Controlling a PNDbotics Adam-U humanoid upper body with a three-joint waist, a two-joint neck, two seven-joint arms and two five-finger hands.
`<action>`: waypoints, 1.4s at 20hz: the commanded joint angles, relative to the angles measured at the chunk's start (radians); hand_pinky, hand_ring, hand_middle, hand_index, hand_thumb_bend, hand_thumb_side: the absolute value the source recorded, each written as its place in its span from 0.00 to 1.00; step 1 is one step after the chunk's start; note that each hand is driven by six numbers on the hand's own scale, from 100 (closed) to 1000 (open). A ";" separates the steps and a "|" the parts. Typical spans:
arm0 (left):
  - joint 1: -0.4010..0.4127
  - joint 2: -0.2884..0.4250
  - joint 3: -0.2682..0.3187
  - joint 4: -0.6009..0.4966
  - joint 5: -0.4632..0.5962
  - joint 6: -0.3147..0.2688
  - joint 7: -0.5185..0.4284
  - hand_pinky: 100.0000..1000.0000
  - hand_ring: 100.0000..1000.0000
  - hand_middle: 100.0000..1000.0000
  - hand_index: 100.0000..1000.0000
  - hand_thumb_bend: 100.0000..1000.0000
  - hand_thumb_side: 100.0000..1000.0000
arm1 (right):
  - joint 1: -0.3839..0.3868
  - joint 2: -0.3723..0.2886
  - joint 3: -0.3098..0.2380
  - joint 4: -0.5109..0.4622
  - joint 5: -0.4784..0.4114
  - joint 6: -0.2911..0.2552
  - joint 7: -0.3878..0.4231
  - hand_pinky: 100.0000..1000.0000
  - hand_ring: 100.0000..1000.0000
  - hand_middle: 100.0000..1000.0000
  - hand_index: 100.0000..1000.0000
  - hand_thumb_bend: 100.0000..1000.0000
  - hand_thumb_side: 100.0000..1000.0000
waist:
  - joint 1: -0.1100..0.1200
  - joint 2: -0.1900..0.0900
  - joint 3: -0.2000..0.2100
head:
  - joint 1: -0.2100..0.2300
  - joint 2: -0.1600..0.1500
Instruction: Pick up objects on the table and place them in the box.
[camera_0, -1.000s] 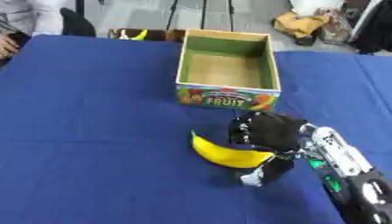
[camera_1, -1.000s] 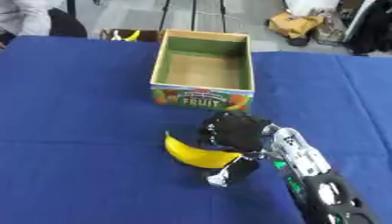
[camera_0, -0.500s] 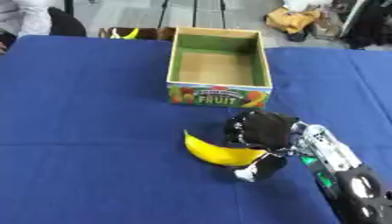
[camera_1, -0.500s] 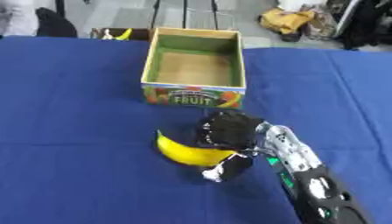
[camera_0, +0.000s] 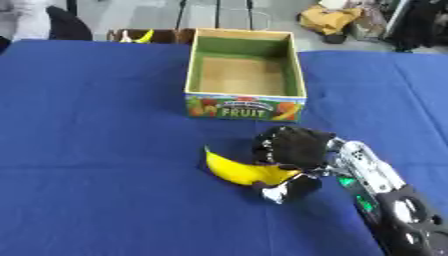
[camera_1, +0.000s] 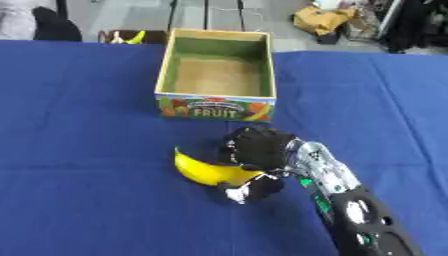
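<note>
A yellow banana (camera_0: 238, 170) lies just in front of the open cardboard fruit box (camera_0: 245, 107), which has a green inside and shows nothing in it. My right hand (camera_0: 294, 149) comes in from the lower right and is curled round the banana's right end, thumb below and fingers above. The banana's left tip points up and to the left. The banana is on the blue tablecloth (camera_0: 96, 150). My left hand is out of sight.
Another box with yellow fruit (camera_0: 140, 36) stands beyond the table's far edge at the upper left. A yellow bag (camera_0: 332, 16) lies on the floor behind. Blue cloth stretches wide to the left of the banana.
The camera has shifted, moving the whole scene slightly. My right hand stays closed on the banana in much the same place in front of the box.
</note>
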 joint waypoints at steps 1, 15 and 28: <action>-0.008 0.016 0.010 -0.019 -0.003 -0.002 0.001 0.47 0.69 0.55 0.67 0.00 1.00 | -0.017 -0.007 -0.006 -0.005 0.005 -0.029 0.033 0.68 0.78 0.59 0.72 0.06 1.00 | 0.007 -0.010 0.002 | 0.002 -0.014; -0.017 0.012 0.008 -0.019 -0.002 -0.004 -0.001 0.47 0.69 0.55 0.67 0.00 1.00 | -0.026 -0.008 -0.014 -0.005 0.008 -0.024 0.026 0.67 0.76 0.54 0.67 0.14 0.97 | 0.007 0.001 0.006 | -0.001 -0.028; -0.018 0.011 0.009 -0.019 -0.002 -0.004 -0.001 0.47 0.69 0.55 0.67 0.00 1.00 | -0.027 -0.003 -0.010 0.005 0.017 -0.025 0.008 0.65 0.74 0.50 0.62 0.13 0.89 | 0.007 0.004 0.007 | -0.004 -0.029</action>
